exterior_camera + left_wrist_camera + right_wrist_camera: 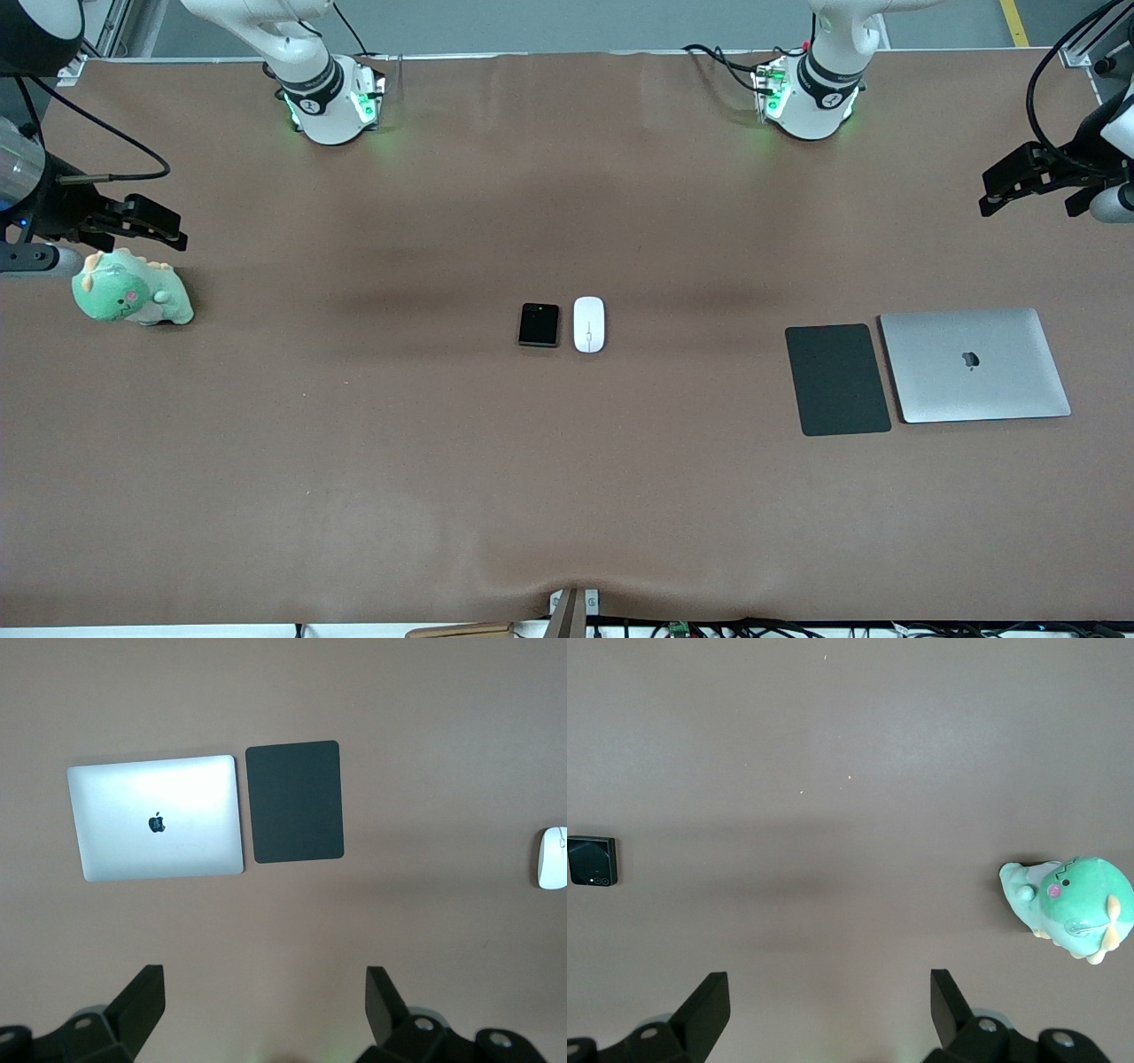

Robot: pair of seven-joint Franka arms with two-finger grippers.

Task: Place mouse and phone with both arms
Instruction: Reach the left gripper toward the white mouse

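Observation:
The black phone and the white mouse lie side by side at the middle of the table, the phone toward the right arm's end. My right gripper is open and empty, up over the table at the right arm's end, next to a green plush. My left gripper is open and empty, up over the left arm's end. The right wrist view shows the phone past my open right gripper. The left wrist view shows the mouse at its edge, past my open left gripper.
A matte black mat and a closed silver laptop lie side by side toward the left arm's end; both show in the left wrist view, mat and laptop. A green dinosaur plush sits at the right arm's end.

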